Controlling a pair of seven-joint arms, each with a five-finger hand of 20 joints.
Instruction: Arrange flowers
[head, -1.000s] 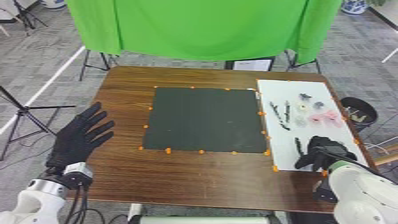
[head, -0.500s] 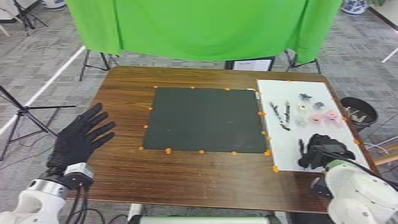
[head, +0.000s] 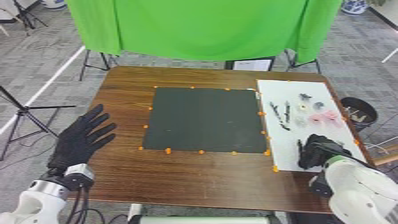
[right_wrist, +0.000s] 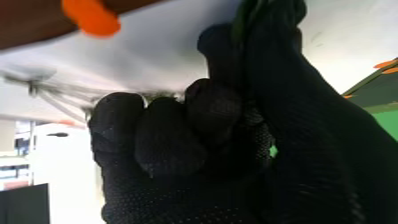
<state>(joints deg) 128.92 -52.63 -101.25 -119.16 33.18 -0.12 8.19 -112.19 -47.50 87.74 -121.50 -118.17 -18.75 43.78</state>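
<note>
pinching a dark stem (head: 300, 145) at the white sheet's near end

head view: the right hand (head: 321, 152) is above the near end of the white sheet (head: 280, 92), its fingers curled, with the dark stem just at its left edge, poking out past the glove on the side toward the black mat (head: 204, 120). farther up the sheet, apart from that hand, lie two slender dark sprigs (head: 286, 113), and to their right a pink flower (head: 331, 116), pale blooms (head: 300, 121) and small dark flowers (head: 305, 96). the left hand (head: 78, 141) is at the left edge of the brown surface (head: 204, 180), fingers spread and straight, holding nothing, well apart from all the flowers.

right wrist view: the dark stem, greenish here, runs between the thumb (right_wrist: 289, 75) and a finger, gripped by the two. the other fingers are curled in beside them. a blurred orange marker (right_wrist: 91, 19) sits near the sheet's edge.
</note>
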